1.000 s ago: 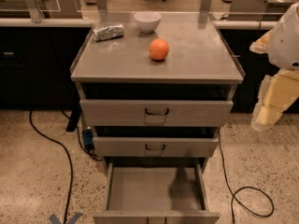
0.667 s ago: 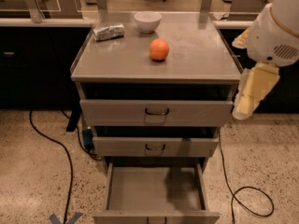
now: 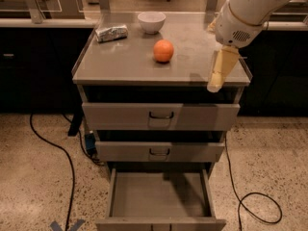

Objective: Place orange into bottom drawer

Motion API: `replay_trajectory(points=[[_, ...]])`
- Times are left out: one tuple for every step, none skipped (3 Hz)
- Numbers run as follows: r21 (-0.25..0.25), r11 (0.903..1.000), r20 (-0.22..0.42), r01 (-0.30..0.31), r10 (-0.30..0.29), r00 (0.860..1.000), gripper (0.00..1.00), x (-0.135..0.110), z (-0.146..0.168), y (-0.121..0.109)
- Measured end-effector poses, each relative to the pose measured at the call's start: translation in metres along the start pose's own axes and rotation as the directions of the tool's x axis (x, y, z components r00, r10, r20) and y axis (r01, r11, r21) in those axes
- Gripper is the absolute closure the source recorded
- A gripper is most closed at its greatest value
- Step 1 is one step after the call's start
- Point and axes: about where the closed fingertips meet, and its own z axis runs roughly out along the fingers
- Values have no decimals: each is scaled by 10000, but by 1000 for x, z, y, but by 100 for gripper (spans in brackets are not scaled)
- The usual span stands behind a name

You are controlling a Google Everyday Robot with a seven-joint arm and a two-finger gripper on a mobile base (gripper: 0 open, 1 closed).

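Observation:
The orange (image 3: 163, 50) sits on the grey cabinet top (image 3: 120, 61), near the middle and a little toward the front. The bottom drawer (image 3: 159, 196) is pulled out below, and its flat grey floor is bare. My gripper (image 3: 215, 84) hangs from the white arm (image 3: 248, 6) over the cabinet's right front corner. It is to the right of the orange, well apart from it, and holds nothing that shows.
A white bowl (image 3: 151, 21) and a foil-wrapped packet (image 3: 111, 32) lie at the back of the cabinet top. The top drawer (image 3: 161, 115) and middle drawer (image 3: 159, 151) stick out slightly. Black cables (image 3: 67, 162) run over the speckled floor on both sides.
The arm and gripper have moved left, from beyond the cabinet's right side to over its right front corner. The orange, bowl and drawers have not moved.

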Motion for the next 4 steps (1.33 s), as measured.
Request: replay_trajectory(points=[[34,10000,24,28,-28,10000,0,-1,1,-1],[170,9994,73,295,-296,9995,0,-8,8,-14],[364,9970,67,683,-686,9976,0,-15,20,-41],[500,9942,122,948,-955,9954,0,-22,33,-69]])
